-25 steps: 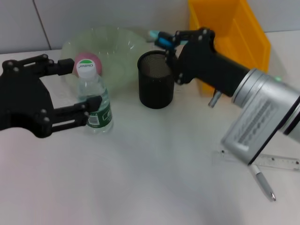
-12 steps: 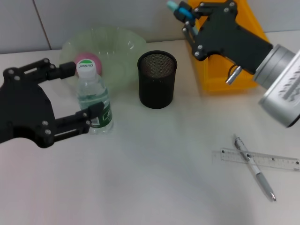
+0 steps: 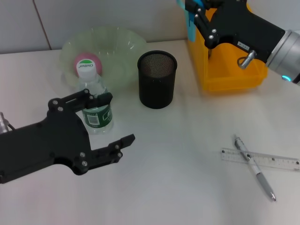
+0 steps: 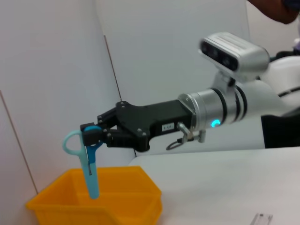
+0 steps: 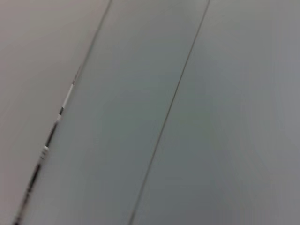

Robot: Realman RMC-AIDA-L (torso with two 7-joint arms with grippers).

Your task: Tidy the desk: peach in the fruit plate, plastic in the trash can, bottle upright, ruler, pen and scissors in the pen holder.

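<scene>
Two arms show in the head view: the left gripper (image 3: 110,119) gapes wide beside the upright bottle (image 3: 93,101), holding nothing; the peach (image 3: 86,61) lies in the fruit plate (image 3: 117,42). Right gripper (image 3: 194,11) pinches blue scissors (image 3: 190,21) over the yellow bin (image 3: 229,70), past the pen holder (image 3: 156,79). Pen (image 3: 254,168) crosses ruler (image 3: 281,161). Left wrist view: the scissors (image 4: 88,164) hang blades-down from the right gripper (image 4: 93,136) above the bin (image 4: 98,197). Right wrist view: only wall.
</scene>
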